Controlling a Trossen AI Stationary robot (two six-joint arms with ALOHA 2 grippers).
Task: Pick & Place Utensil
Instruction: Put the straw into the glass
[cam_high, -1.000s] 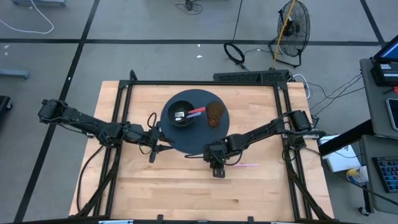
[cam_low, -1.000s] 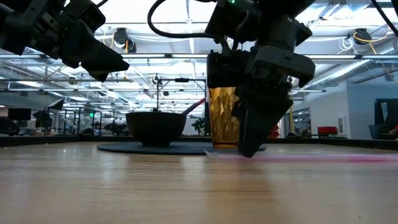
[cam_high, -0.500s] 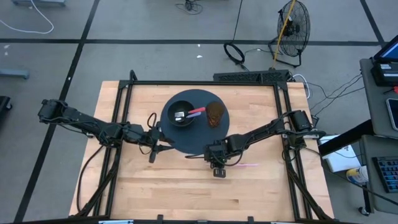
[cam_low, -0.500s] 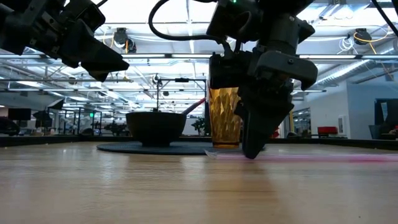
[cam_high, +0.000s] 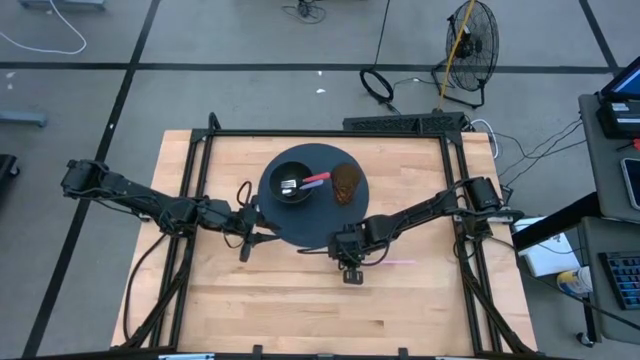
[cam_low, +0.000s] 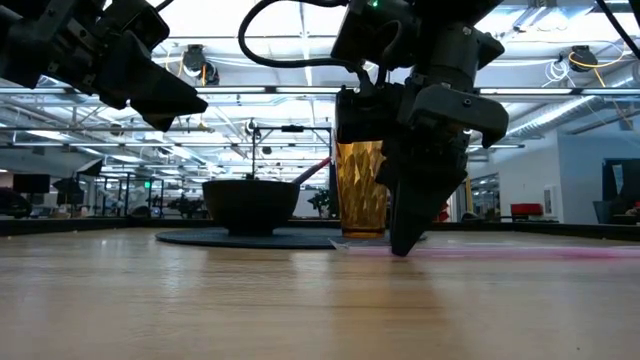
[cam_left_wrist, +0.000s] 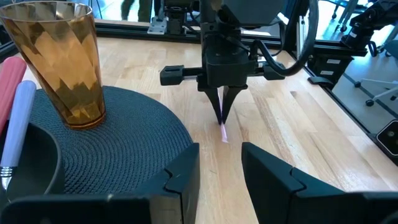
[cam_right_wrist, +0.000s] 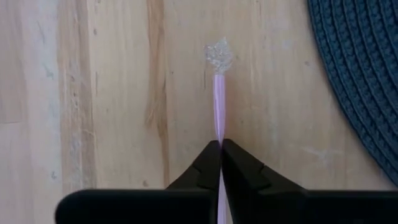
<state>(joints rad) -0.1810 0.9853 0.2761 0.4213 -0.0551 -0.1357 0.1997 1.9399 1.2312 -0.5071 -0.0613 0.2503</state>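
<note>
A thin pink utensil (cam_right_wrist: 218, 112) with a clear head (cam_right_wrist: 219, 56) lies flat on the wood just near of the round dark mat (cam_high: 315, 225). My right gripper (cam_right_wrist: 221, 149) stands over it, pointing down, shut on its handle. On the mat are a black bowl (cam_high: 292, 183), holding a red and a light purple utensil, and an amber cup (cam_high: 346, 182). My left gripper (cam_left_wrist: 221, 168) hangs open above the mat's left edge with nothing between its fingers. My right gripper pinches the pink handle (cam_right_wrist: 218, 138) between its two fingertips, on the stretch nearer the clear head. The fingers come from above, pointing down, one on each long side of the handle. The utensil lies flat on the table; its long pink end (cam_low: 500, 253) runs toward the table's right.
A black frame rail (cam_high: 320, 134) runs round the table top. Bare wood (cam_high: 300, 310) stretches toward the near edge. Beyond the table stand a floor fan (cam_high: 470, 40) and a desk (cam_high: 615, 150) on the right.
My right gripper has shut its fingers on the pink utensil's handle, staying in place over it. The utensil still lies on the table.
</note>
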